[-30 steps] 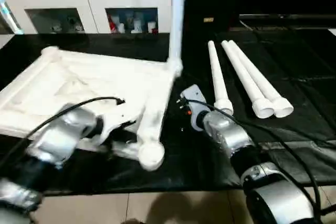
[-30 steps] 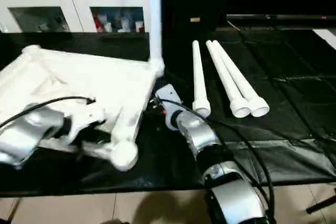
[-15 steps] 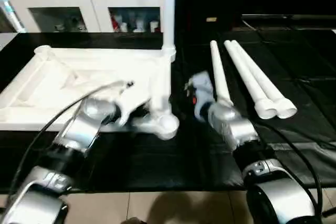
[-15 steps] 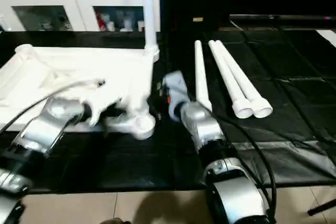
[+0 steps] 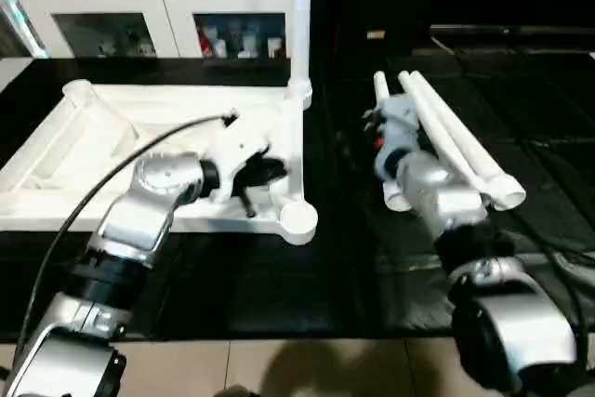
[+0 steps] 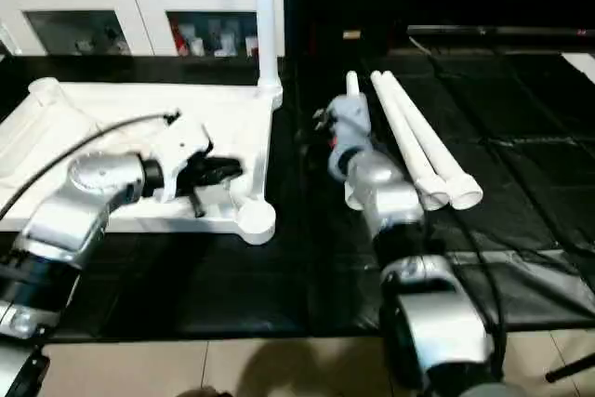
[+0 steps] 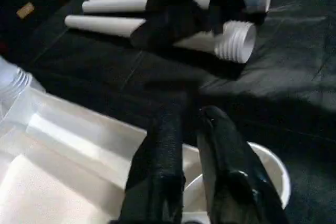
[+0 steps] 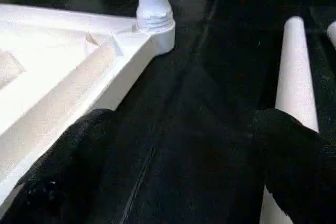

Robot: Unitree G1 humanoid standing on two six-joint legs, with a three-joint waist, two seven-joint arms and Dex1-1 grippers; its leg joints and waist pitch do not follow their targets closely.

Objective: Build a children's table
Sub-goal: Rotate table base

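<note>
The white table top point(image 5: 102, 151) lies flat, ribbed underside up, on the black mat. One white leg point(image 5: 300, 16) stands upright in its far right corner socket. The near right corner socket point(image 5: 298, 218) is empty. My left gripper point(image 5: 258, 176) hovers over the top just behind that socket, its black fingers point(image 7: 163, 140) shut together with nothing between them. Three loose legs point(image 6: 423, 137) lie side by side on the mat to the right. My right gripper point(image 8: 186, 121) is low beside the nearest loose leg point(image 8: 295, 72), open, with bare mat between its fingers.
A white glass-door cabinet point(image 5: 158, 16) stands behind the mat. The black mat point(image 5: 521, 72) stretches to the right of the legs. Pale floor tiles point(image 5: 279, 364) show along the near edge. A black cable point(image 5: 102, 192) arcs over my left forearm.
The table top was tilted up a second ago and now lies flat. My left gripper has come onto its near right part. My right gripper has moved away and rightward to the loose legs.
</note>
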